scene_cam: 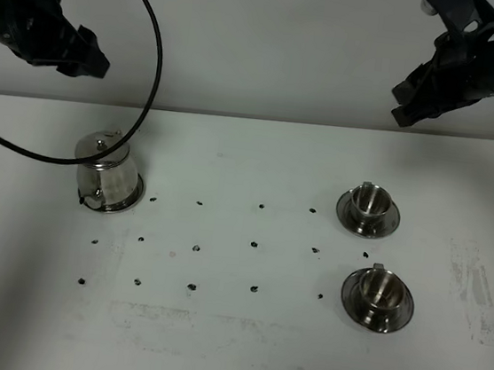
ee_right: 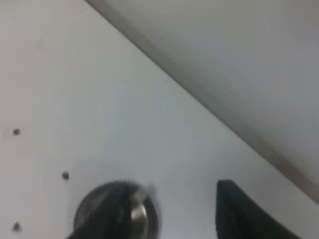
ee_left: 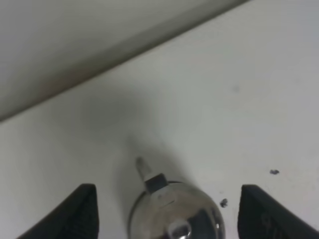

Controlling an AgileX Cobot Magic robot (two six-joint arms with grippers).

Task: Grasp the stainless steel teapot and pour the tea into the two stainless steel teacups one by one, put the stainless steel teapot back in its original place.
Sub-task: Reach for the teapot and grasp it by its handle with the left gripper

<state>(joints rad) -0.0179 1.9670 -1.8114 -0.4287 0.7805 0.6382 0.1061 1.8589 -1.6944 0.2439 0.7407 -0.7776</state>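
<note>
The stainless steel teapot (scene_cam: 108,175) stands on the white table (scene_cam: 250,159) at the left, with its knobbed lid on. My left gripper (scene_cam: 84,61) hangs high above and behind it, open; in the left wrist view its two black fingers (ee_left: 75,215) stand wide apart on either side of the teapot (ee_left: 174,215) far below. The two stainless steel teacups sit on saucers at the right, one farther back (scene_cam: 368,208) and one nearer (scene_cam: 377,296). My right gripper (scene_cam: 407,109) is raised behind them, holding nothing. Its blurred wrist view shows two fingers (ee_right: 241,211) and a teacup (ee_right: 117,211) below. No tea is visible.
Small black dots (scene_cam: 197,248) mark a grid on the table between teapot and cups. A black cable (scene_cam: 149,67) loops down from the left arm to just above the teapot. The table's back edge meets a pale wall (scene_cam: 263,44).
</note>
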